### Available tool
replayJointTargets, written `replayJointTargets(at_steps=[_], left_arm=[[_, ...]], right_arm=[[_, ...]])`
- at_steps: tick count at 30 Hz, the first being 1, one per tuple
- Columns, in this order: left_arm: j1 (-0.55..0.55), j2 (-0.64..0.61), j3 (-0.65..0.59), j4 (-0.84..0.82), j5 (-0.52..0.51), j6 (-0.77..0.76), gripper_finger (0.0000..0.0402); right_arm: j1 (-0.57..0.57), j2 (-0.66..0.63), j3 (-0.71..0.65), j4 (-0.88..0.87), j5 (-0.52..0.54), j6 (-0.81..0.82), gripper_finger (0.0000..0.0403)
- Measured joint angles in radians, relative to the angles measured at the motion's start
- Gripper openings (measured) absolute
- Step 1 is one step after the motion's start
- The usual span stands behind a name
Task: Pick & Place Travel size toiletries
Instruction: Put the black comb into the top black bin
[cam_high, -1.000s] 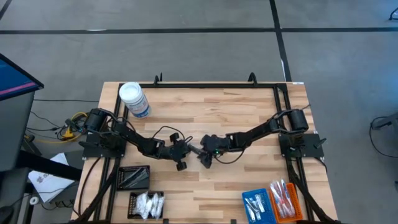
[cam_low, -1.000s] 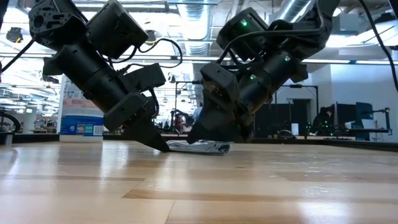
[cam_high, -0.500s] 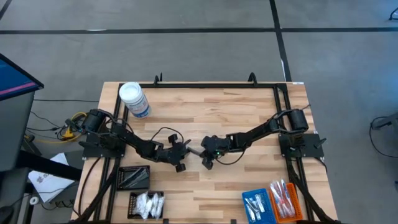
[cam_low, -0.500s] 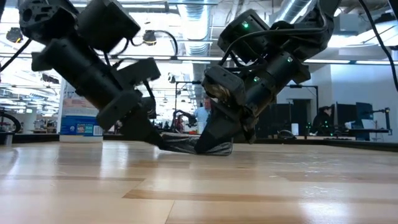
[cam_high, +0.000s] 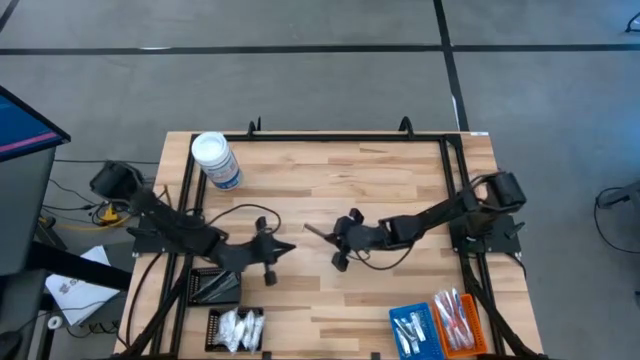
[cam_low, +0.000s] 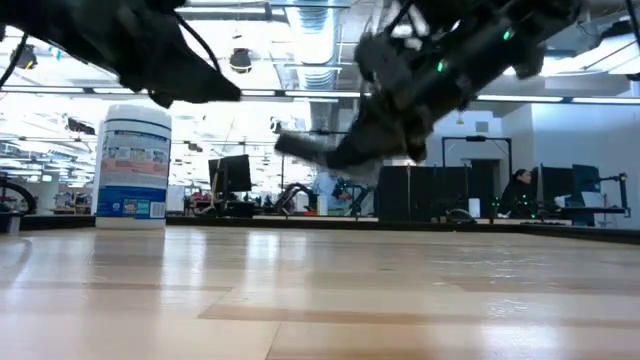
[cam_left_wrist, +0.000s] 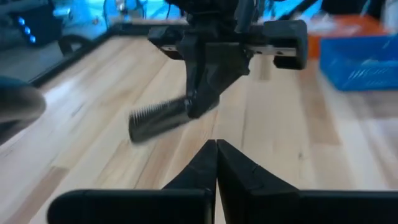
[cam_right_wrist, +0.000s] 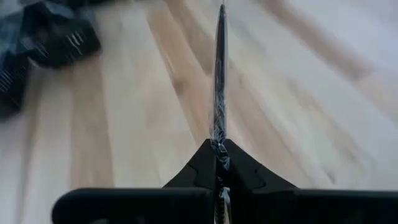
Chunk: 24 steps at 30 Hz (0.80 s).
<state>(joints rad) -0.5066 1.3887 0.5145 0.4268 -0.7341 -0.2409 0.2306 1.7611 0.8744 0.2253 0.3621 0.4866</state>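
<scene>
The right claw (cam_high: 331, 238), near the middle of the light wooden slatted desk (cam_high: 340, 180), is clamped on one slim dark comb in a clear crinkly wrapper (cam_high: 316, 232) — the comb pokes out toward nine o'clock from the fingertips. The low view shows it lifted clear of the desk (cam_low: 320, 290), tilted, in the right claw (cam_low: 335, 155). The left wrist view shows the same comb (cam_left_wrist: 158, 118) with its row of fine teeth, hanging from the right claw (cam_left_wrist: 198, 102) above the boards. In the right wrist view the wrapped comb (cam_right_wrist: 219, 74) runs edge-on straight out from between the pinched fingers (cam_right_wrist: 200, 163).

The left claw (cam_high: 280, 246) sits at about eight o'clock from the desk's centre, well apart from the comb; its fingers (cam_left_wrist: 200, 167) meet with nothing between them.

One round white-lidded jar (cam_high: 216, 161) with a blue-and-white label stands at ten o'clock; the label's print (cam_low: 132, 165) is too small to read.

Along the six o'clock edge there are four trays. One black tray of dark sticks (cam_high: 215, 286) lies at seven o'clock beside one tray of white crinkly sachets (cam_high: 236, 328). At five o'clock, one blue tray of small silvery pieces (cam_high: 414, 327) lies touching one orange tray of wrapped red-pink toothbrushes (cam_high: 458, 318). Counts within the trays cannot be made out.
</scene>
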Motion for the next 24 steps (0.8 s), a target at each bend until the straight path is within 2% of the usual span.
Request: replayJointTargets(at_steps=[2,9,17,20,24], left_arm=[[-0.02,-0.043,-0.035,0.04,-0.008,0.008,0.0001],[-0.034,-0.183,-0.135,0.051,-0.016,-0.028,0.0002],[-0.032,-0.205,-0.149,0.076,0.131,-0.029,0.0002],[-0.036,-0.204,-0.148,0.077,0.191,-0.029,0.0002],[-0.055,-0.204,-0.148,0.078,0.165,-0.028,0.0002]], right_arm=[[0.014,-0.035,-0.013,0.023,0.03,-0.018,0.0002],[0.069,-0.064,-0.007,0.156,0.028,-0.151,0.0001],[0.097,-0.052,0.014,0.269,0.023,-0.258,0.0001],[0.088,-0.067,0.015,0.233,-0.051,-0.212,0.0001],[0.064,-0.073,0.019,0.127,-0.128,-0.167,0.0]])
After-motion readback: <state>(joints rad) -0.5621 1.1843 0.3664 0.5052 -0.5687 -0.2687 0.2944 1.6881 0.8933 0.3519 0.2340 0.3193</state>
